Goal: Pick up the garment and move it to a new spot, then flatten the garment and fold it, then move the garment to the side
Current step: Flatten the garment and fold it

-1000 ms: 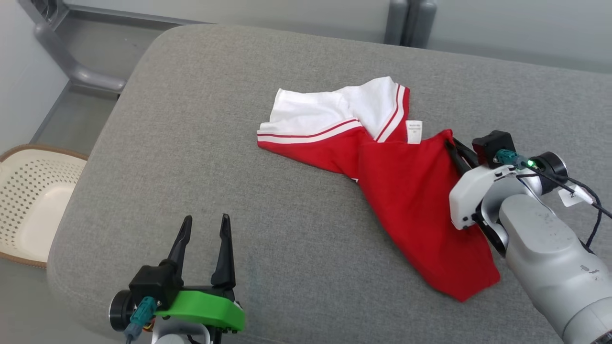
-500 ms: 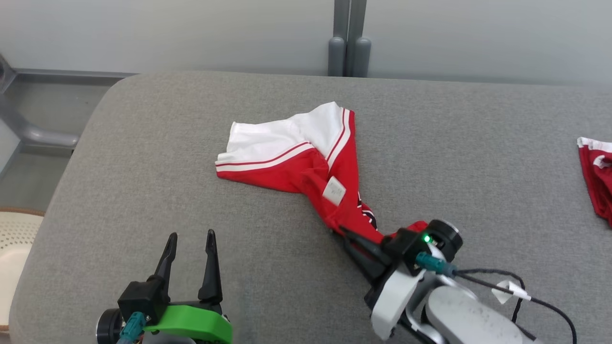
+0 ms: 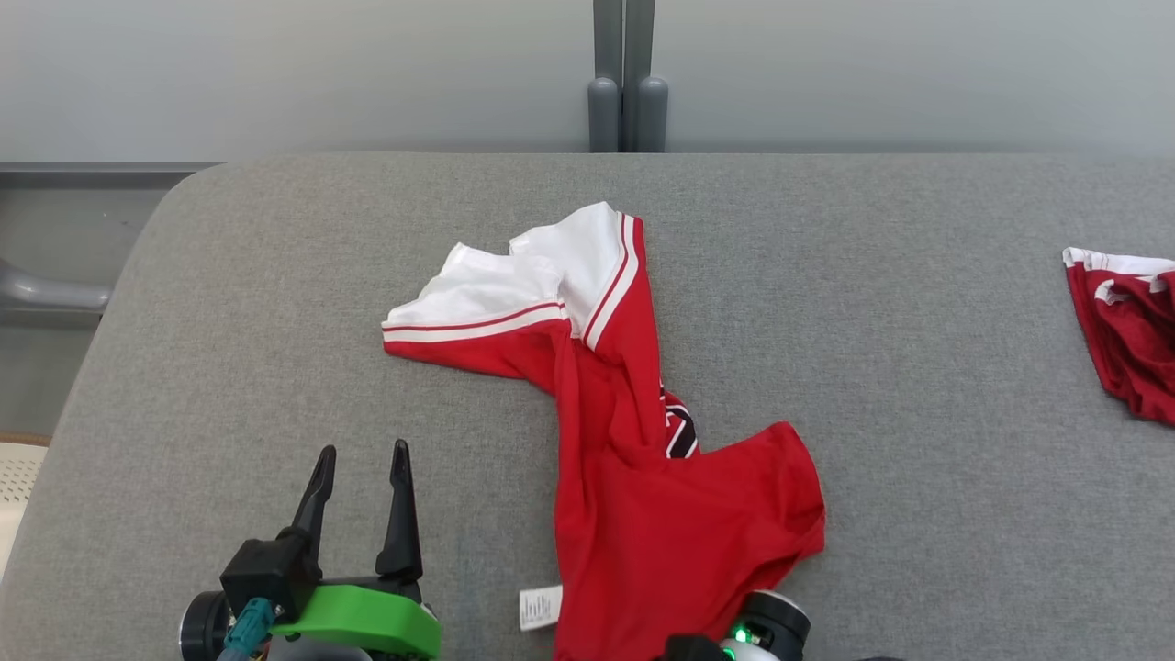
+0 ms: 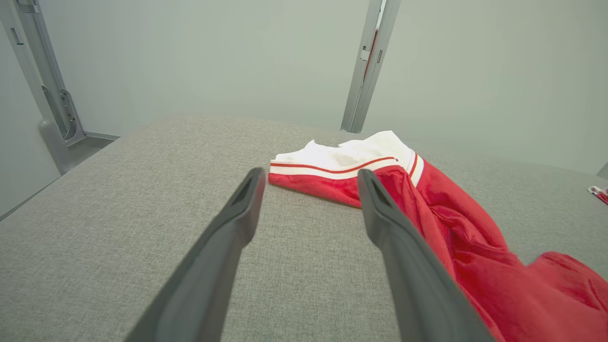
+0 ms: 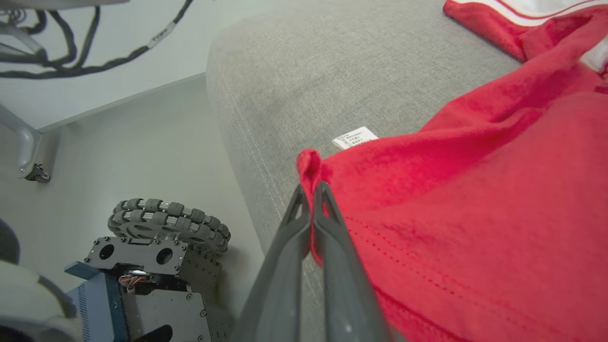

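The garment is a red shirt with white sleeves and red stripes, stretched from the middle of the grey cushion toward its near edge. My right gripper is shut on a fold of the garment's red hem at the cushion's near edge; its wrist peeks out at the bottom of the head view. My left gripper stands open above the cushion, left of the garment, nothing between its fingers. In the left wrist view the garment lies ahead and to the right of my open left gripper.
A second red and white garment lies at the cushion's right edge. A grey wall with a post stands behind the cushion. The robot's wheeled base and bare floor show below the cushion's near edge. A basket's corner sits at far left.
My right gripper has pulled the garment's hem toward the cushion's near edge, stretching the red body out. The head camera has turned right. The left gripper stays open in place.
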